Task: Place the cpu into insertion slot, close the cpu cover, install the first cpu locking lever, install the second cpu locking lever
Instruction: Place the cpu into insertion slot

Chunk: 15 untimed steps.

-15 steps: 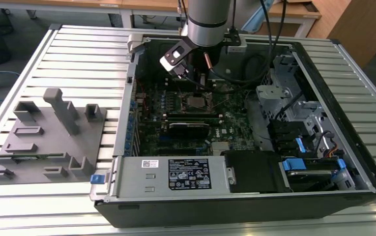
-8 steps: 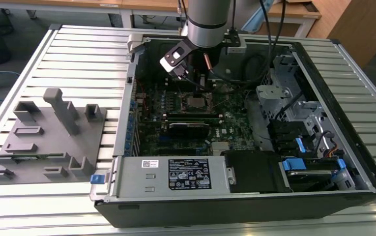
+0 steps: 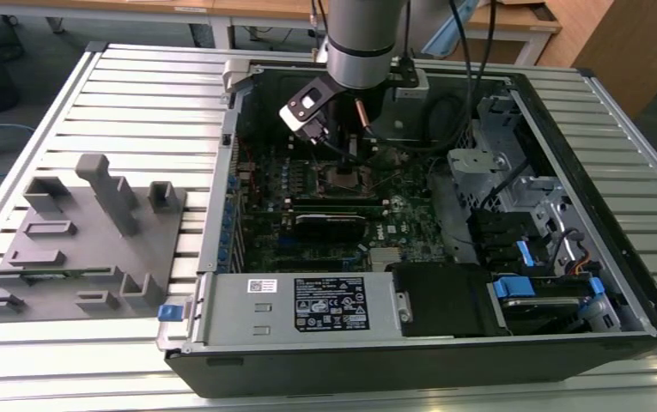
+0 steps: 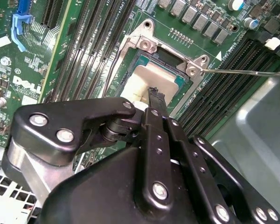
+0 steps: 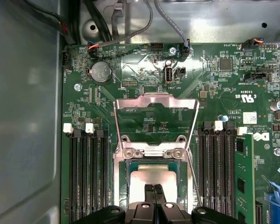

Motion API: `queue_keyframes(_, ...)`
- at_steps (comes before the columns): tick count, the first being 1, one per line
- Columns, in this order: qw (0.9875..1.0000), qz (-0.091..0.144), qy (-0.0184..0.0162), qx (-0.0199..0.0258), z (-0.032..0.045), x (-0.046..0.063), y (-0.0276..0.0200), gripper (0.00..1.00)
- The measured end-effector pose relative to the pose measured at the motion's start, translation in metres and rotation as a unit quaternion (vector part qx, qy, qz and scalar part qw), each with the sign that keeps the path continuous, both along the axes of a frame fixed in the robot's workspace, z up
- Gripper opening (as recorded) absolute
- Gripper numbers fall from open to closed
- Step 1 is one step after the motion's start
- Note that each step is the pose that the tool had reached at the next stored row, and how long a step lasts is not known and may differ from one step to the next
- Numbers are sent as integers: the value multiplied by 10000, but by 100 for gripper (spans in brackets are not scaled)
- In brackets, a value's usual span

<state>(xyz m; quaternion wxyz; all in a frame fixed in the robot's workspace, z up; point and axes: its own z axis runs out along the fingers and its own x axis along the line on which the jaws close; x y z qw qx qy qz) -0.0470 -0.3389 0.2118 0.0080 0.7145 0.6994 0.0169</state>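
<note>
The chip [image 5: 151, 178] lies flat in its socket [image 5: 130, 167] on the green circuit board [image 5: 214, 84], pale grey top up. Right over one edge of it, in the first wrist view, the fingers [image 5: 150, 195] are pressed together with nothing between them (whether the tips actually touch the chip I cannot tell). The cover [image 5: 155, 97] is swung open, lying back from the socket on the far side of the chip from the fingers. In the exterior view the board sits inside an open computer case [image 3: 420, 373] on a slatted table [image 3: 133, 94].
</note>
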Motion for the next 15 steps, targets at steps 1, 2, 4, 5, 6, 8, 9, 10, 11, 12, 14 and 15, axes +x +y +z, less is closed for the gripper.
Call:
queue_keyframes(1,10000,0,0,0,-4,0,0,11)
queue_keyframes(2,10000,0,0,-1,-6,0,-1,11)
queue_keyframes(4,10000,0,0,0,-12,0,0,11)
queue_keyframes(5,10000,-1,0,-1,-14,0,1,11)
queue_keyframes(6,10000,-1,0,0,-17,0,4,11)
queue_keyframes(8,10000,0,0,-1,-23,0,8,11)
queue_keyframes(9,10000,0,0,0,-25,0,8,11)
queue_keyframes(10,10000,0,0,-1,-26,0,8,11)
queue_keyframes(11,10000,0,0,1,-32,0,9,11)
queue_keyframes(12,10000,0,0,0,-40,0,9,11)
queue_keyframes(14,10000,0,0,0,-60,0,9,11)
queue_keyframes(15,10000,0,0,0,-69,0,9,11)
